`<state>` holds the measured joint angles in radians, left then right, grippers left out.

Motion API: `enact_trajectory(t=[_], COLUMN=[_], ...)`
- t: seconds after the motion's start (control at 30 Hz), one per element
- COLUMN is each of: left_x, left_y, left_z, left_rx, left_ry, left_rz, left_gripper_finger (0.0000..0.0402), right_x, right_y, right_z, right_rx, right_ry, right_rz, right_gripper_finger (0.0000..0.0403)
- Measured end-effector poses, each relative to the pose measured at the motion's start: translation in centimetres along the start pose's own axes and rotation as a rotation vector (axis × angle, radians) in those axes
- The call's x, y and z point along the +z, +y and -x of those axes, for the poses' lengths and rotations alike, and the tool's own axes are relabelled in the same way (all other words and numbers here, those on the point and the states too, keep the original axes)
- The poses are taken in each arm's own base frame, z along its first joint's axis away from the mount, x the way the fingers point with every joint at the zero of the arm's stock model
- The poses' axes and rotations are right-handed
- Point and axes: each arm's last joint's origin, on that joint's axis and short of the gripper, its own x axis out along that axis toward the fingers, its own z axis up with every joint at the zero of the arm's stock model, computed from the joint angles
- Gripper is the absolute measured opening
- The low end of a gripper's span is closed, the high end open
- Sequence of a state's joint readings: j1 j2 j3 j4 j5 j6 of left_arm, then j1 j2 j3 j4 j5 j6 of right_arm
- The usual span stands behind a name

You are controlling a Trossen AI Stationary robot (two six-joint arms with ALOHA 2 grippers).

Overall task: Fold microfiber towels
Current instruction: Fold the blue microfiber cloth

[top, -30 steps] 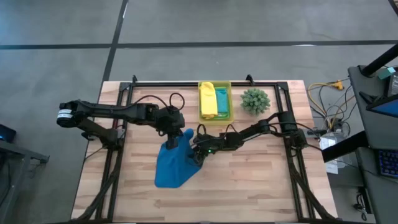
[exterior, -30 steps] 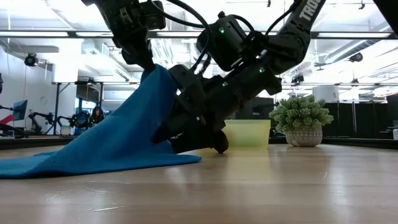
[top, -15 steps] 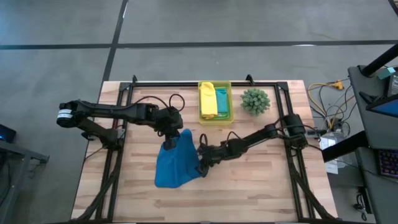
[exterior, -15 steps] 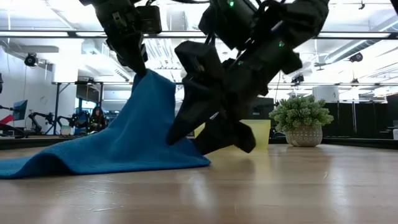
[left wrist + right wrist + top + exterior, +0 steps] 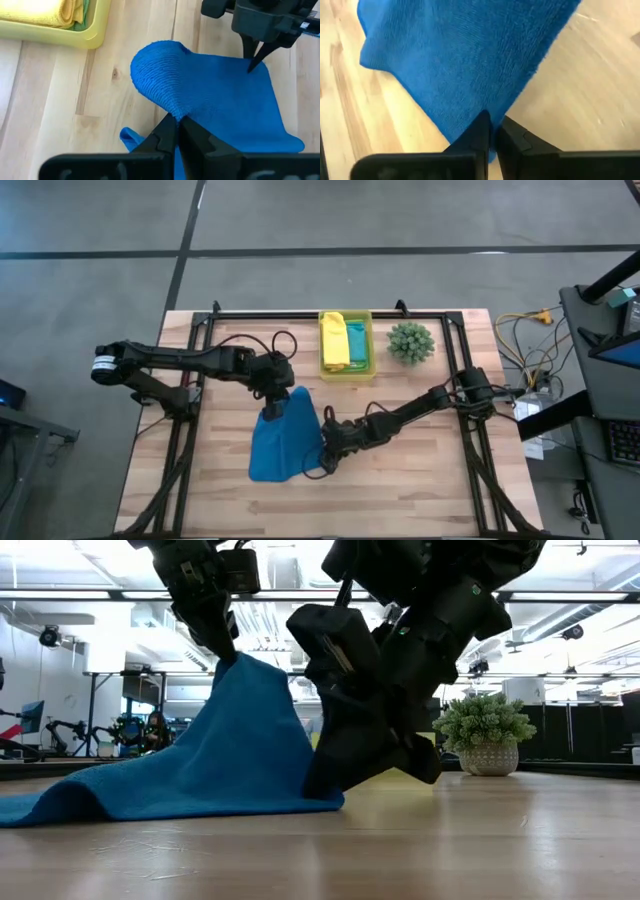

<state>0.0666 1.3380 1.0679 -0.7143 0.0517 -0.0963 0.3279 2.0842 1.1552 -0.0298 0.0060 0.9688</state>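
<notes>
Change: since a second ago the right gripper (image 5: 322, 464) is sitting farther toward the near edge of the blue towel (image 5: 283, 442), and its fingers are now pinched together where they were spread wide; the left gripper (image 5: 272, 408) is keeping the same raised spot.
Blue towel: lying on the desk (image 5: 420, 480) left of centre, its far corner being lifted into a peak while the near part is resting flat.
Long axis: running from the raised far corner down toward the near edge of the desk, sloping like a tent.
Left gripper: fully closed on the far corner, holding it up off the wood.
Right gripper: closed on the towel's near right corner, low against the desk.
Why held so: two corners of one side are being gripped, probably so that side can be carried over as a fold.
Other towels: a yellow towel (image 5: 334, 338) and a teal towel (image 5: 356, 340) are sitting folded in the plastic bin (image 5: 346, 370) at the far edge.
Plant: standing (image 5: 410, 341) just right of the bin.
</notes>
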Motion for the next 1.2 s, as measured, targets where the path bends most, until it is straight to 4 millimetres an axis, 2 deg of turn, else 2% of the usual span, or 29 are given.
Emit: enact_trajectory(t=[0.17,0.37,0.47,0.57,0.67,0.87,1.0,1.1,1.2], left_x=[0.0,0.0,0.1,0.1,0.2,-0.8,-1.7,-2.0,-2.1], left_y=[0.0,0.0,0.0,-0.2,-0.6,-3.5,-5.3,-5.8,-6.0], left_z=[0.2,0.5,0.0,-1.4,-3.3,-7.5,-9.6,-10.0,-9.8], left_rx=[0.003,0.021,-0.01,-0.081,-0.175,-0.308,-0.382,-0.432,-0.454], left_ry=[-0.008,-0.03,-0.057,-0.063,-0.059,-0.017,0.069,0.084,0.067], left_rz=[0.0,0.092,0.128,0.164,0.304,0.499,0.429,0.304,0.191], left_gripper_finger=[0.0,0.0,0.0,0.0,0.0,0.0,0.0,0.0002,0.0027], right_x=[0.1,-0.3,-0.5,-0.6,-0.7,-1.2,-1.3,-1.3,-1.3], right_y=[0.3,-0.3,-0.6,-0.9,-1.0,-1.4,-1.5,-1.4,-1.3], right_z=[1.8,5.9,7.8,8.7,9.4,10.2,10.7,10.9,10.9], right_rx=[-0.037,-0.184,-0.249,-0.279,-0.292,-0.351,-0.354,-0.345,-0.343], right_ry=[0.011,0.104,0.153,0.186,0.2,0.263,0.281,0.276,0.278], right_rz=[0.021,0.098,0.146,0.183,0.201,0.26,0.315,0.342,0.353], right_gripper_finger=[0.001,0.0009,0.0009,0.0008,0.0008,0.0008,0.0008,0.0008,0.0008])
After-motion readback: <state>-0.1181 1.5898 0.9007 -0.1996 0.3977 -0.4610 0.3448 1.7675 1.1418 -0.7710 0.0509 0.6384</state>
